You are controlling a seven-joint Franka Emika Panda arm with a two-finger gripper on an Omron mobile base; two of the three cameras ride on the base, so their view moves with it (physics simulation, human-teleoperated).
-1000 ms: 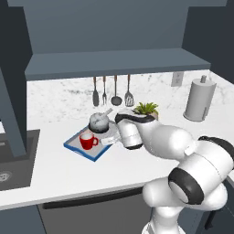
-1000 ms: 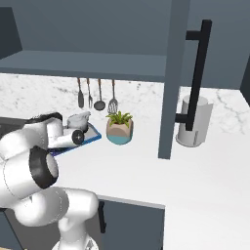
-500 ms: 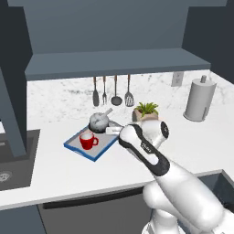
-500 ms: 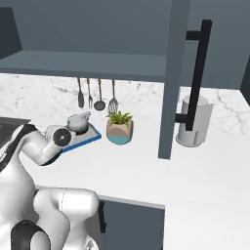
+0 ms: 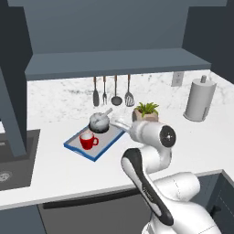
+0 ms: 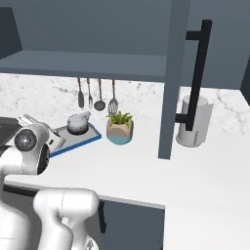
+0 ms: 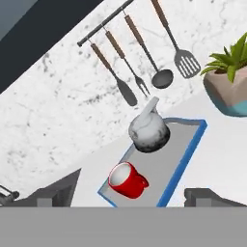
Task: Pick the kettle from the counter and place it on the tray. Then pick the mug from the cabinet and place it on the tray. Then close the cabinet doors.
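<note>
On the tray toward the back edge of the counter, the kettle and the mug are seen set side by side, both deliveries judged done, so the gripper is held wide and empty, presumably freed for the cabinet doors.

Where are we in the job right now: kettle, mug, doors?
Done: the kettle and the red mug both sit on the blue-rimmed tray on the counter. In hand: nothing; the gripper is open and empty, looking at the tray from a short way off. Left: the cabinet doors. The right door with its black bar handle stands open, and the left door looks open too.
</note>
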